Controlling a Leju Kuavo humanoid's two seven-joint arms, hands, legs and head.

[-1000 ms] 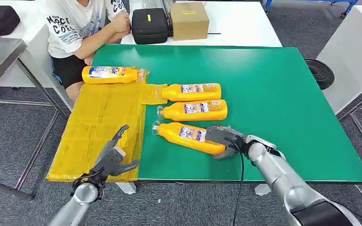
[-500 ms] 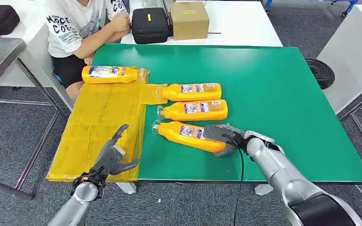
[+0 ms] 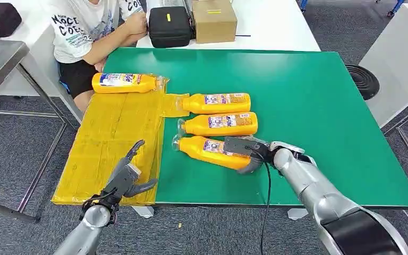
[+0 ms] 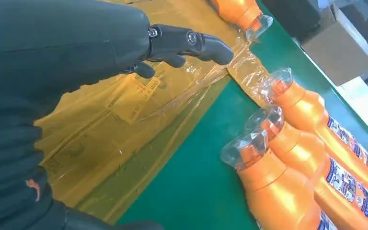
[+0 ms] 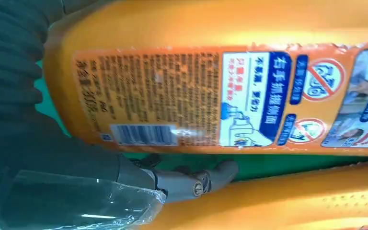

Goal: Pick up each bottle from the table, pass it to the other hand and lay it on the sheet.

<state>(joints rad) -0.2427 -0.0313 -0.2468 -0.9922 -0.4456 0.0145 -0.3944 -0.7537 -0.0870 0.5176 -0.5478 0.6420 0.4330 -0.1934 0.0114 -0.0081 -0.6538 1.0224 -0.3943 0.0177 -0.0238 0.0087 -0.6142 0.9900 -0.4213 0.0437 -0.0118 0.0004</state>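
Where the green bench (image 3: 319, 106) meets its near edge, the left hand (image 3: 123, 179) hovers over the near right corner of the yellow sheet (image 3: 111, 143), its fingers (image 4: 191, 40) spread apart and holding nothing; the left wrist view shows them above the crinkled film, clear of the bottle caps beside it. Just right of that, on the bare green, the nearest bottle (image 3: 210, 151) lies on its side, cap pointing left toward the sheet and its base tilted toward the near right. The right hand (image 3: 247, 154) is open around this bottle's base end, dark fingers lying across the top of the label and the thumb curling under the near side; in the right wrist view one finger (image 5: 206, 178) reaches into the gap between this bottle and the next, with green bench showing beside it. Beyond it lies the middle bottle (image 3: 220, 124), parallel to the bench edge, cap to the left. Farther still, the third bottle (image 3: 218, 103) lies the same way, its cap resting on a flap of the sheet. At the far left, a fourth bottle (image 3: 123, 83) rests on the sheet's far end, cap to the right. Behind it sits a person (image 3: 85, 32) in a white printed shirt.
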